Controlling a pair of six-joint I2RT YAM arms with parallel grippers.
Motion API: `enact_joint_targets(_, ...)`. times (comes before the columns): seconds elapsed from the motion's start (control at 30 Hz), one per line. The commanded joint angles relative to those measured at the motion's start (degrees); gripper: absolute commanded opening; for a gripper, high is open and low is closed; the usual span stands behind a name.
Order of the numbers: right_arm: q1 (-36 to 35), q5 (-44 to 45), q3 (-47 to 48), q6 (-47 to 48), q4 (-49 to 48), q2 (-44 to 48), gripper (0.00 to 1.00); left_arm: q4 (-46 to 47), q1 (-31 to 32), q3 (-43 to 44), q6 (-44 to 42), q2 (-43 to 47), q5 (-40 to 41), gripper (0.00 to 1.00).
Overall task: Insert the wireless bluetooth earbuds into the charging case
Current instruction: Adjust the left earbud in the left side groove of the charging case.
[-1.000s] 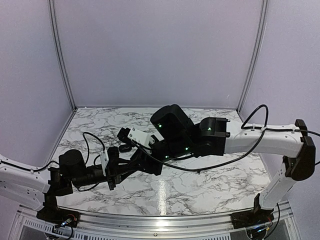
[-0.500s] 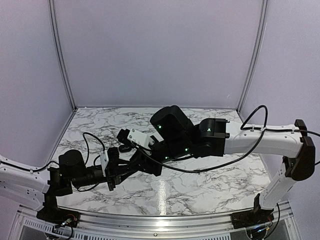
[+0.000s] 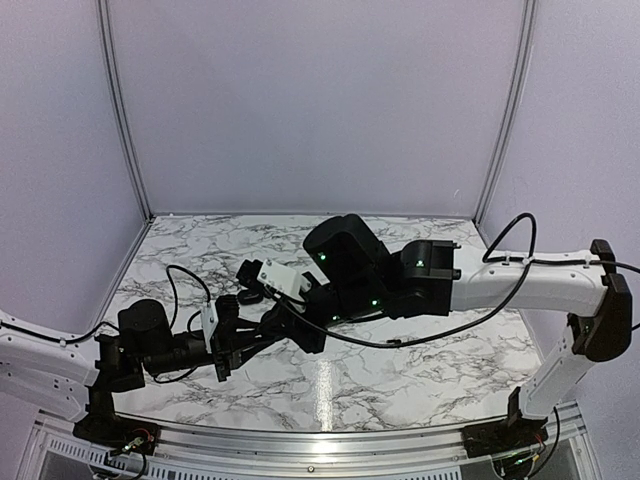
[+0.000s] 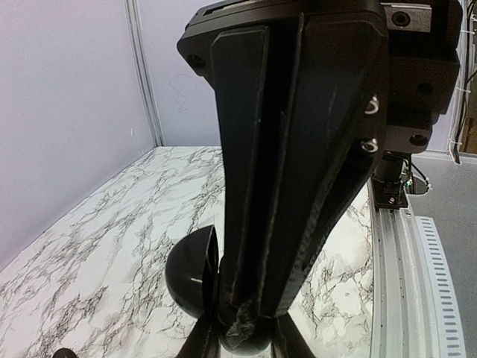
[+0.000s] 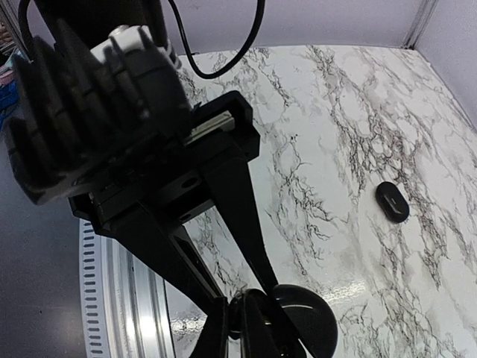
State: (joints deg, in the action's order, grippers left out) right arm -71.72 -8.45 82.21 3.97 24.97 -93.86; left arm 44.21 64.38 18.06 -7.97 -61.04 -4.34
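My left arm [image 3: 160,345] and right arm [image 3: 520,285] met low over the marble table [image 3: 420,370], my left gripper [image 3: 265,333] just beside my right gripper.

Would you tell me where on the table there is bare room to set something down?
The marble table is bare in front, between the right arm and the front rail, and along the back wall. Crowded left of centre, where the left arm meets it over the charging case.

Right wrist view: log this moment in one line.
left pincer: shut on charging case | right pincer: shut at case, load unseen | earbud: on table, apart from case
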Motion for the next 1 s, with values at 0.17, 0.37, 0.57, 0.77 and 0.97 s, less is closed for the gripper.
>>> enact_joint_targets(0.17,-0.3,-2.5,-3.0,0.9,0.7,1.6,0.00,4.7,-0.6,0.9,0.7,1.7,-0.2,0.00)
enact_joint_targets(0.37,-0.3,-3.5,-4.0,1.8,0.7,2.3,0.00,4.9,-0.6,0.9,1.1,2.1,-0.2,0.00)
enact_joint_targets(0.57,-0.3,-5.0,-4.6,2.3,0.1,2.5,0.00,5.1,-0.7,0.6,1.4,2.5,-0.3,0.00)
enact_joint_targets(0.77,-0.3,-6.8,-5.8,2.4,0.1,3.4,0.00,5.3,-0.9,0.3,1.5,3.3,-0.4,0.00)
enact_joint_targets(0.97,-0.3,-7.3,-6.5,2.5,0.0,4.5,0.00,5.5,-1.0,-0.1,1.4,3.6,-0.9,0.00)
